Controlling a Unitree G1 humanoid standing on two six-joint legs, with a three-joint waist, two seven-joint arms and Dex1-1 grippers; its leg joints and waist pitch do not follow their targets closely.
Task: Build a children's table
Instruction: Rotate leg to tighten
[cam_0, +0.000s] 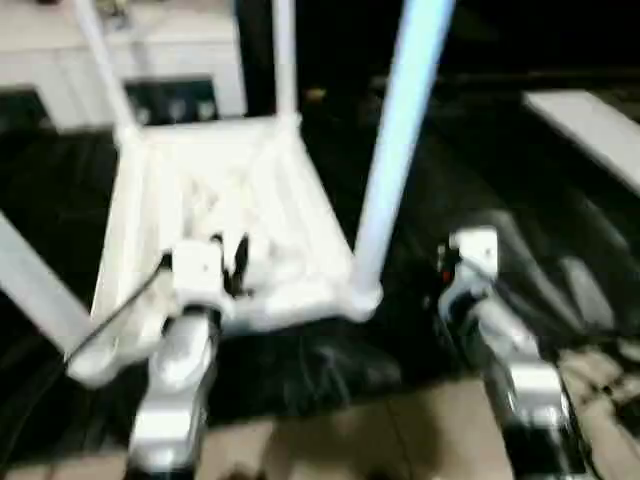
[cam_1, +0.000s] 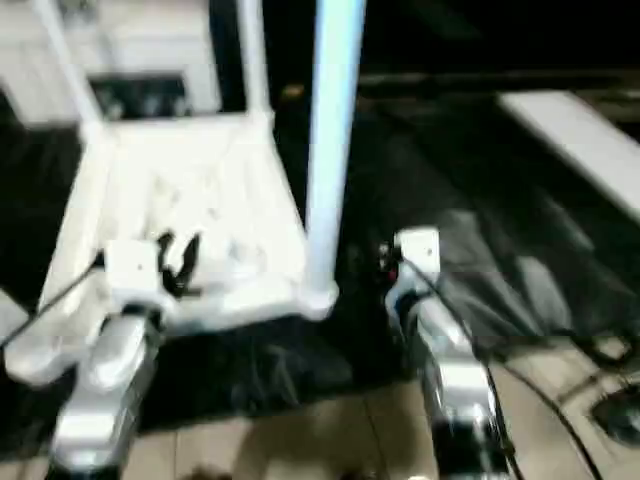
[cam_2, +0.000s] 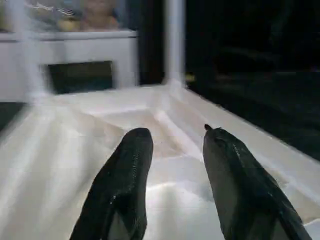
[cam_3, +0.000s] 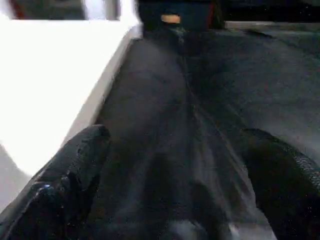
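The children's table lies upside down on a black mat, its white tabletop (cam_0: 215, 200) showing the ribbed underside. White legs stand upright in the far left (cam_0: 100, 55), far right (cam_0: 285, 60) and near right (cam_0: 400, 150) corner sockets. Another leg (cam_0: 35, 285) slants out from the near left corner. My left gripper (cam_2: 177, 135) hovers just over the ribs near the front edge, fingers (cam_2: 132, 165) apart with nothing between them. My right gripper (cam_3: 180, 145) is wide open over the mat, to the right of the near right leg, beside the tabletop's edge (cam_3: 75, 85).
A white cabinet (cam_0: 150, 60) with glass doors stands behind the table. A white board (cam_0: 590, 130) lies at the far right. The black mat (cam_0: 530, 210) gives way to pale floor tiles (cam_0: 400, 430) near me, with cables (cam_1: 600, 400) at the right.
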